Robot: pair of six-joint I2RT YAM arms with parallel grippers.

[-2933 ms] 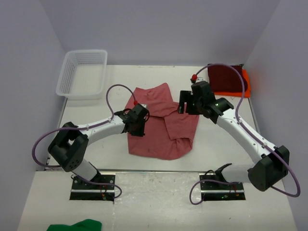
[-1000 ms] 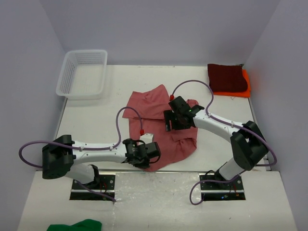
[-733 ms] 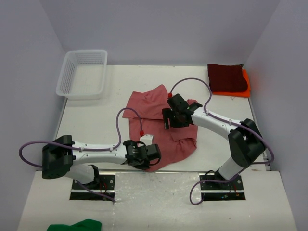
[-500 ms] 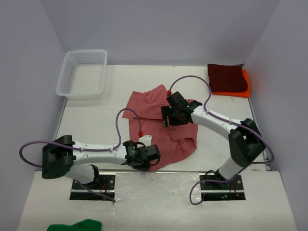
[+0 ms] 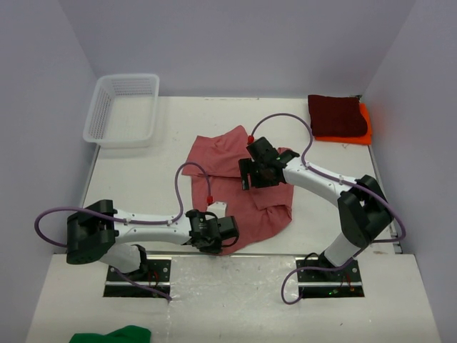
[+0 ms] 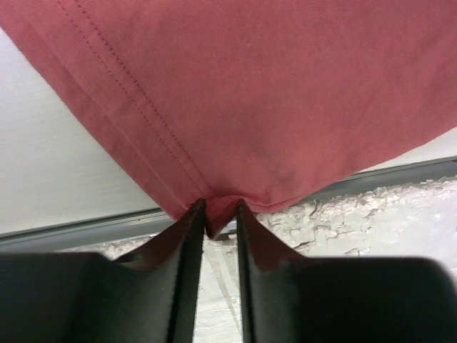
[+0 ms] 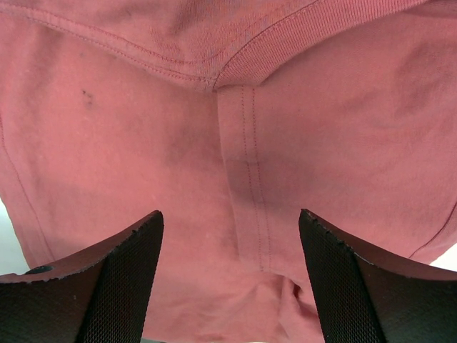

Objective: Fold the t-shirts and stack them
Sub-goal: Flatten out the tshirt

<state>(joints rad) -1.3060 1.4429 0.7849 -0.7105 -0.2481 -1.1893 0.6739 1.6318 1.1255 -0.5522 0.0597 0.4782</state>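
A faded rose t-shirt (image 5: 223, 151) lies crumpled and partly folded in the middle of the table. My left gripper (image 5: 220, 230) is at its near hem; in the left wrist view the narrow jaws (image 6: 218, 207) pinch a corner of the rose cloth (image 6: 271, 93) between their tips. My right gripper (image 5: 248, 174) hovers open over the shirt's middle, and its wide-set fingers (image 7: 232, 214) frame a seam below the collar (image 7: 243, 150), holding nothing. A folded dark maroon t-shirt (image 5: 337, 116) rests on an orange t-shirt (image 5: 365, 116) at the back right.
A white mesh basket (image 5: 96, 114) stands at the back left. A green cloth (image 5: 114, 334) lies on the near platform below the left arm's base. The table's near edge runs just under the left gripper.
My left gripper opened at the shirt's near hem and has narrowed again on the corner. My right gripper moved down and left over the shirt, staying open.
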